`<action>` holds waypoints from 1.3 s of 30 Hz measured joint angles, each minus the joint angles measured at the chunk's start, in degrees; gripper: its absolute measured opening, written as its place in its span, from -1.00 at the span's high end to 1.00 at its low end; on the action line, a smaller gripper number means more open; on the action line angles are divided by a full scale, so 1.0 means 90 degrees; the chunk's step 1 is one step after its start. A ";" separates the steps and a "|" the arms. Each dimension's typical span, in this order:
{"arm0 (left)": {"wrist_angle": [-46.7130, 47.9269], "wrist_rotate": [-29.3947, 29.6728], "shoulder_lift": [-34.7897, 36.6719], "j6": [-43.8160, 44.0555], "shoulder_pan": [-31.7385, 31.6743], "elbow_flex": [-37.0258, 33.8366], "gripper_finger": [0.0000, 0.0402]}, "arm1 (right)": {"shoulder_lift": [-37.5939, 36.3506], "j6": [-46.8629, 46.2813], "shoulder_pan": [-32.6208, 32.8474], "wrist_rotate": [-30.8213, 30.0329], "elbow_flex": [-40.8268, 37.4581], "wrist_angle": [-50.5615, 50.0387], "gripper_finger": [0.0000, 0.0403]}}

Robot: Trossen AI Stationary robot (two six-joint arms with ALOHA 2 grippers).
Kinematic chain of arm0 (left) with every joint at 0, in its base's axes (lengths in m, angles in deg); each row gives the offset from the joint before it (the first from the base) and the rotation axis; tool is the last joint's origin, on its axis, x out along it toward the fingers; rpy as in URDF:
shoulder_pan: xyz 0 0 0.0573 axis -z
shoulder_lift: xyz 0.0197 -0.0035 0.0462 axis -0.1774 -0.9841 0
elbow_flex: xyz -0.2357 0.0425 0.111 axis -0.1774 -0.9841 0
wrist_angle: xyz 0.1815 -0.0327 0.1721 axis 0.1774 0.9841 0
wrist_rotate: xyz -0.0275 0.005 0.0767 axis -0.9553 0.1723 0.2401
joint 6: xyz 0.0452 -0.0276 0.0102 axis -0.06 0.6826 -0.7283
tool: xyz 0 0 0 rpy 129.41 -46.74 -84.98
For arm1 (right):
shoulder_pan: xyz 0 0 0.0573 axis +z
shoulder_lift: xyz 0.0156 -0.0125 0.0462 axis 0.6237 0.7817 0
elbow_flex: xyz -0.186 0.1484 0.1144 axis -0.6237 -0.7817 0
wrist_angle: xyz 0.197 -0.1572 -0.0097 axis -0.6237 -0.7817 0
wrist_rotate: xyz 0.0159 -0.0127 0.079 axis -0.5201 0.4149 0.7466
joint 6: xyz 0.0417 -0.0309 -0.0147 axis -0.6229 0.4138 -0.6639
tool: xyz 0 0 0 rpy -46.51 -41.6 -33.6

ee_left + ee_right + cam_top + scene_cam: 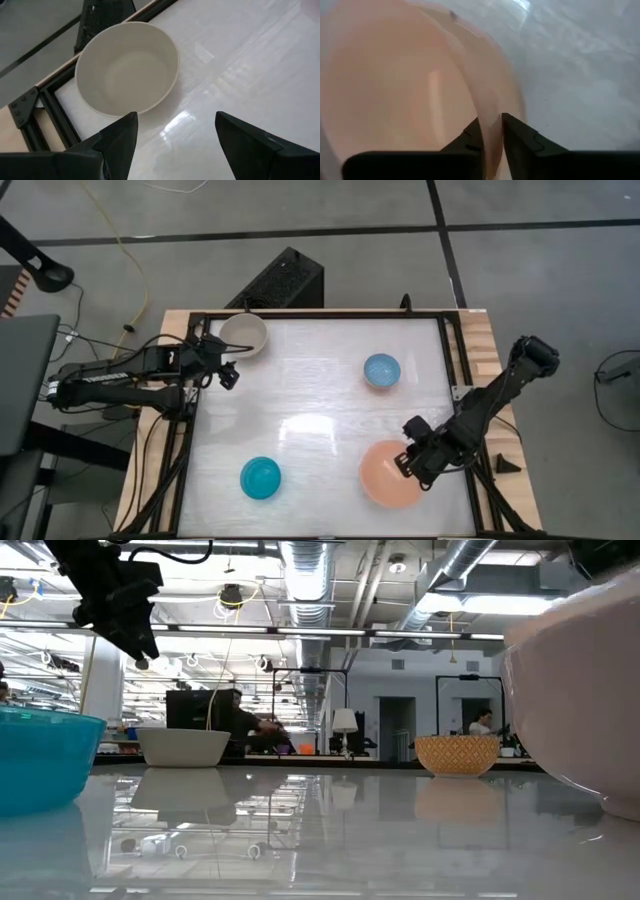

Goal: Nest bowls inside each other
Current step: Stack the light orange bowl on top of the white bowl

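Four bowls stand apart on the white table. A cream-white bowl (243,335) is at the far left, a small blue speckled bowl (381,370) at the far right, a turquoise bowl (260,478) at the near left and a salmon-pink bowl (388,475) at the near right. My right gripper (405,464) is at the pink bowl's right rim, shut on it. My left gripper (230,375) hangs open above the table, just on the near side of the cream bowl (127,67), touching nothing. My right gripper (493,122) has the salmon-pink bowl's rim (490,107) between its two fingers, one finger inside the bowl and one outside. The fingers come steeply from above, at the rim's right side. The bowl's base (615,808) rests on the table.
A black frame (452,350) borders the white table top, with wooden edges outside it. Open table lies in the middle between the bowls. A black box (283,280) sits beyond the far edge. People and furniture show in the room behind.
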 joint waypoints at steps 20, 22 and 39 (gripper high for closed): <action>0.0000 -0.0021 0.0000 -0.0048 0.0000 -0.0002 -0.27 | -0.1102 0.0119 -0.0294 0.1000 0.0483 -0.0400 -0.36; 0.0000 -0.0021 0.0001 -0.0048 0.0000 -0.0002 -0.27 | -0.1212 0.0413 -0.0227 0.1010 0.0465 0.0184 -0.35; 0.0004 0.0005 0.0002 -0.0013 0.0000 -0.0002 -0.27 | -0.1277 0.0414 0.0327 0.1165 -0.1111 0.3279 0.82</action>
